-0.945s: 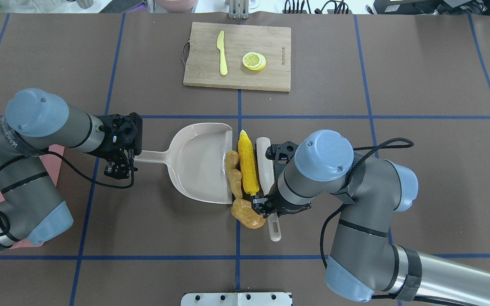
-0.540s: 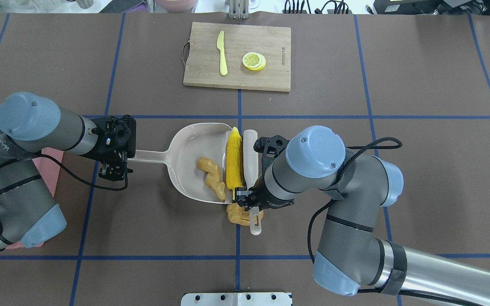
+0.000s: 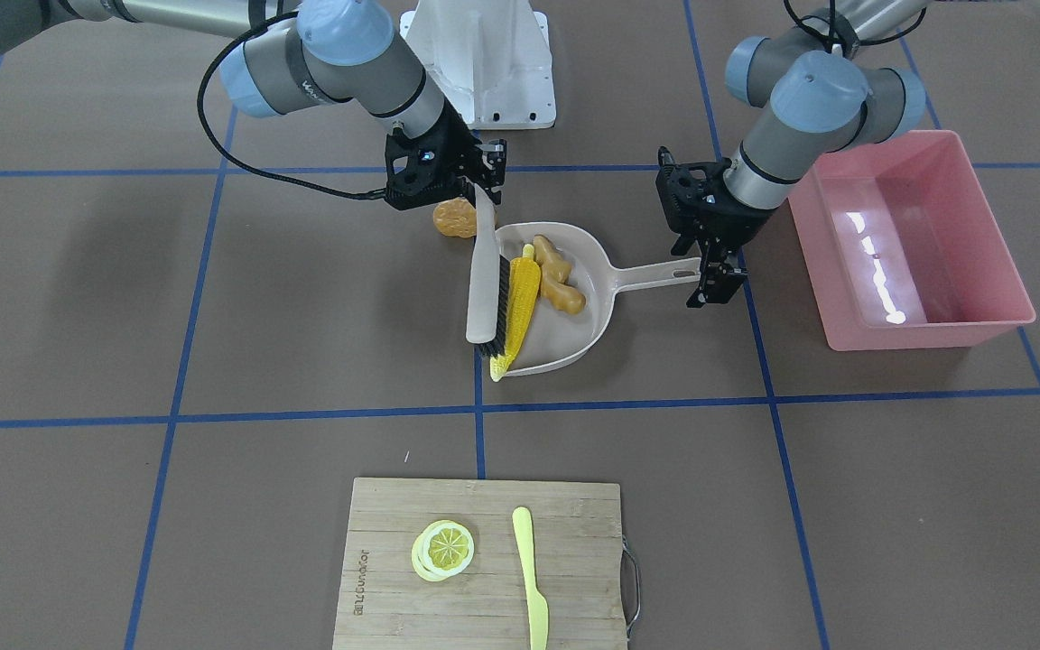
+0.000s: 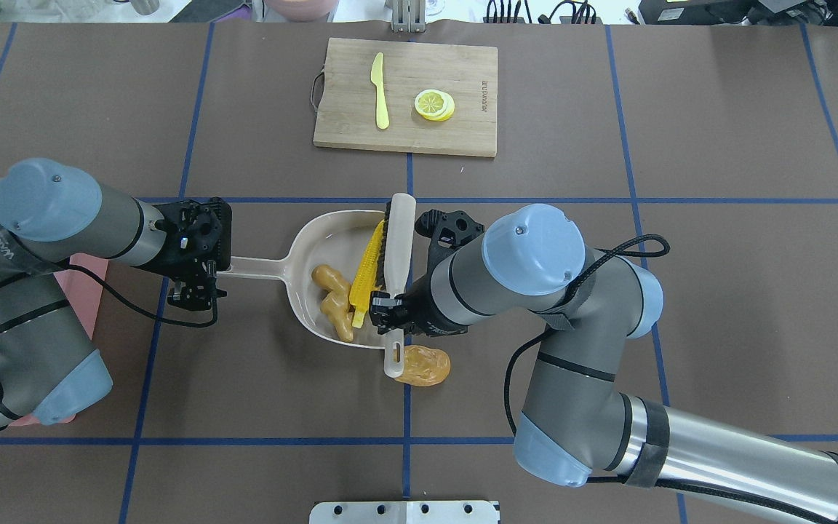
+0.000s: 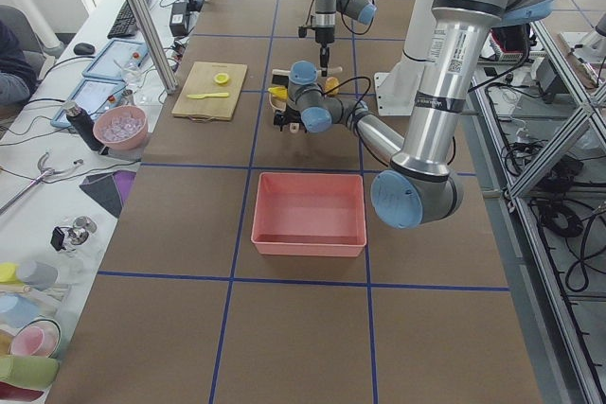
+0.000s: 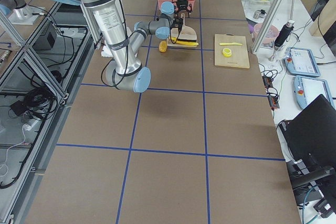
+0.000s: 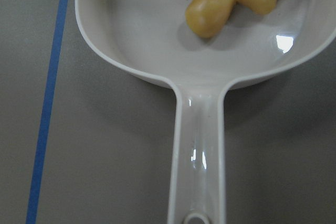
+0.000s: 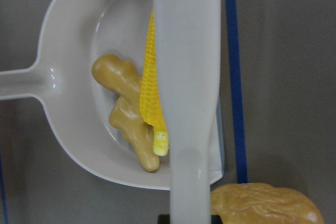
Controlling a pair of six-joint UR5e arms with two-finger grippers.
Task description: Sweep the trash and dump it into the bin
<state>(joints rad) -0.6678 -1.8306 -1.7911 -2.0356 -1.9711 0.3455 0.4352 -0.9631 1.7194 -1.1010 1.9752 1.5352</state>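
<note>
The beige dustpan (image 4: 321, 244) lies mid-table with its mouth to the right. The knobbly ginger root (image 4: 332, 300) and the yellow corn cob (image 4: 366, 273) lie inside it. The tan potato-like lump (image 4: 423, 366) sits on the table outside the pan's near corner. My right gripper (image 4: 392, 309) is shut on the handle of a white brush (image 4: 398, 244), whose bristles press against the corn at the pan's mouth. My left gripper (image 4: 204, 280) is open at the end of the dustpan handle (image 7: 197, 156). The pink bin (image 3: 913, 239) stands empty on my left, mostly hidden by my left arm in the overhead view.
A wooden cutting board (image 4: 463, 73) at the table's far side carries a pale yellow knife (image 4: 380, 91) and lemon slices (image 4: 434, 104). The bin's near wall (image 3: 800, 217) is close to my left wrist. Brown table surface with blue grid lines surrounds the pan.
My right gripper swept the brush to the left, pushing the ginger and the corn into the dustpan. The potato-like lump stayed outside on the table. My left gripper shifted a little left.
</note>
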